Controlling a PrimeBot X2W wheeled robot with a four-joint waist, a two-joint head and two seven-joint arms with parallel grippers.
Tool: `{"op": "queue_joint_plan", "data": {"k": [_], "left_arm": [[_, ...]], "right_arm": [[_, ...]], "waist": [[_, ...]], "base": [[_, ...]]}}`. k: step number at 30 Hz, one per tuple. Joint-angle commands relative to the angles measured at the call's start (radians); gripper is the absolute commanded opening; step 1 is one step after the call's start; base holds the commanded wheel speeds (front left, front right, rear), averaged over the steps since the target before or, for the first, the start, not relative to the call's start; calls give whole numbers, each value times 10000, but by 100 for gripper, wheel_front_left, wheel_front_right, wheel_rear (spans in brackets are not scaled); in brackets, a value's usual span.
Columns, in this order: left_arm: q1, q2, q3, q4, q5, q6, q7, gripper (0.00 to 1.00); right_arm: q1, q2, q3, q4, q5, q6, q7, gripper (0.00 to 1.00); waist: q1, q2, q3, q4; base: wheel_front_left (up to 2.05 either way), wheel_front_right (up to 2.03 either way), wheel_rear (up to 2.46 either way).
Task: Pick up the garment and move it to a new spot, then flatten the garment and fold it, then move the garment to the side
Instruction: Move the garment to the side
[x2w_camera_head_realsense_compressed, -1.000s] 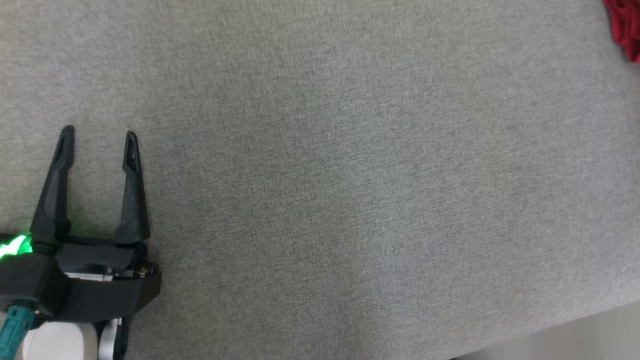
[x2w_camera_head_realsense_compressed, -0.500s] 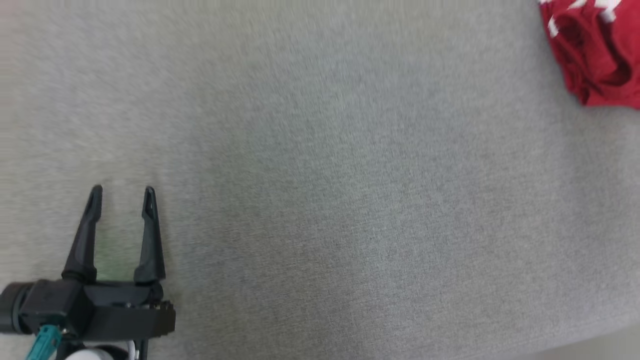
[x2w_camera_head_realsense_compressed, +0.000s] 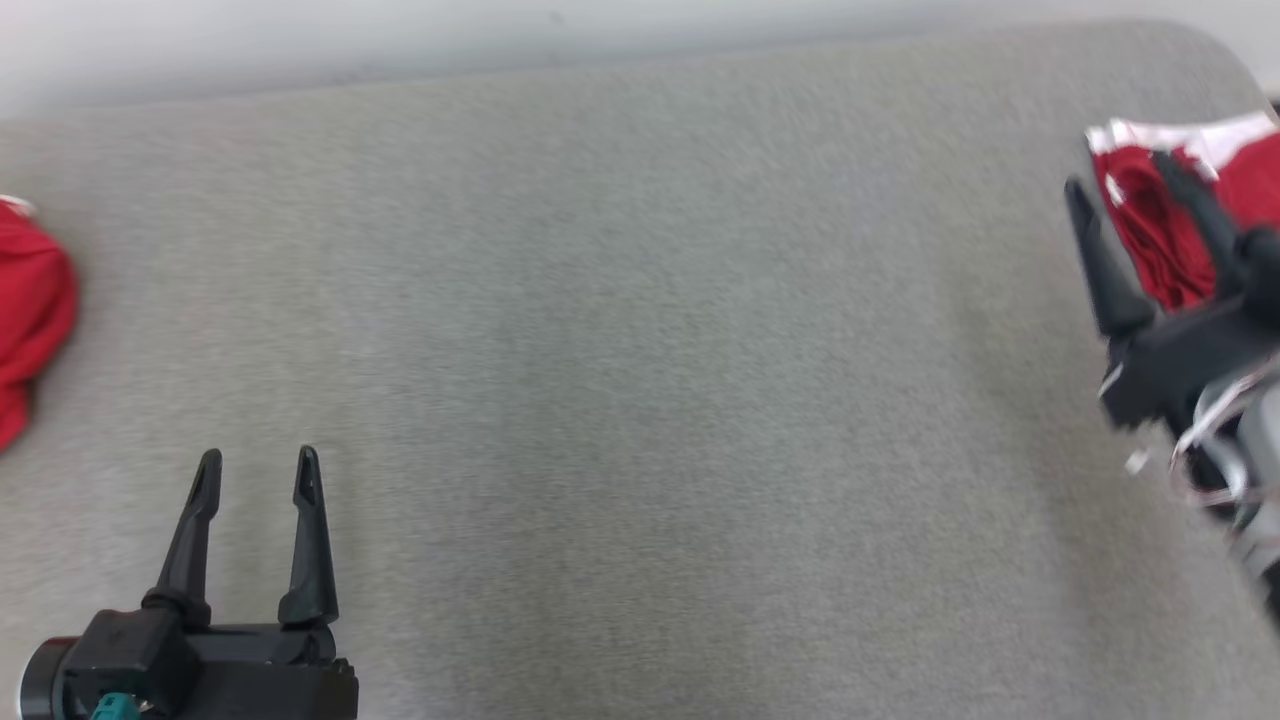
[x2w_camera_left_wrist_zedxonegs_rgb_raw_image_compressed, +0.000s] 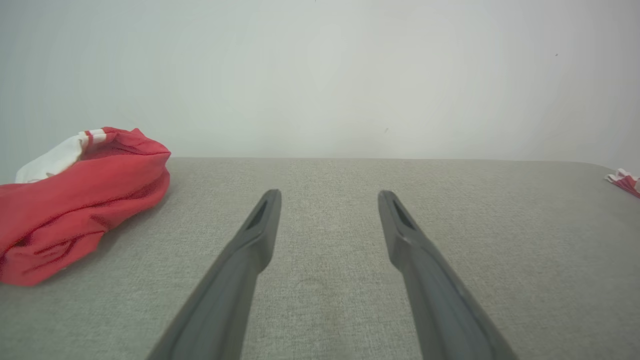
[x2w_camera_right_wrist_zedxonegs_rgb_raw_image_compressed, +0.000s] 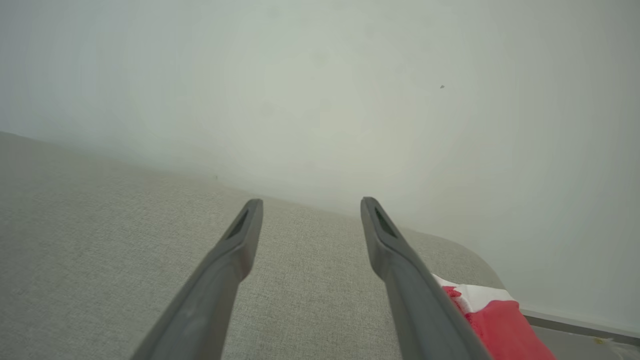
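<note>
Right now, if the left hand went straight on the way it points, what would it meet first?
Nothing nearby: the left hand points across bare grey surface toward the pale wall. The red garment lies left of that line. Depth is unclear.

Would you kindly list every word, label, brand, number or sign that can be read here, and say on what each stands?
There is no readable text in these views.
Left red garment: white bands, no print to read.
Right red garment: blurred; white trim, no lettering made out.
Left hand and right hand: plain dark, no marking seen.
Grey surface: plain.
</note>
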Motion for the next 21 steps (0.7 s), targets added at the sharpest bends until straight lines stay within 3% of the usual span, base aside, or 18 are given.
{"op": "queue_joint_plan", "data": {"k": [1, 11, 21], "left_arm": [[94, -34, 22, 62, -109, -18, -2, 100], [278, -110, 168, 371, -168, -118, -2, 100], [585, -201, 251, 653, -169, -186, -2, 100]], "right_arm": [[540, 232, -384, -223, -144, -29, -53, 100], [3811, 1882, -2637, -2296, -996, -29, -65, 100], [6448, 3391, -3599, -3955, -1679, -29, -51, 100]], "waist": [[2, -1, -597, 601], [2, -1, -1194, 985], [2, -1, -1542, 1017]], "base": [[0, 0, 0], [0, 0, 0], [0, 0, 0]]}}
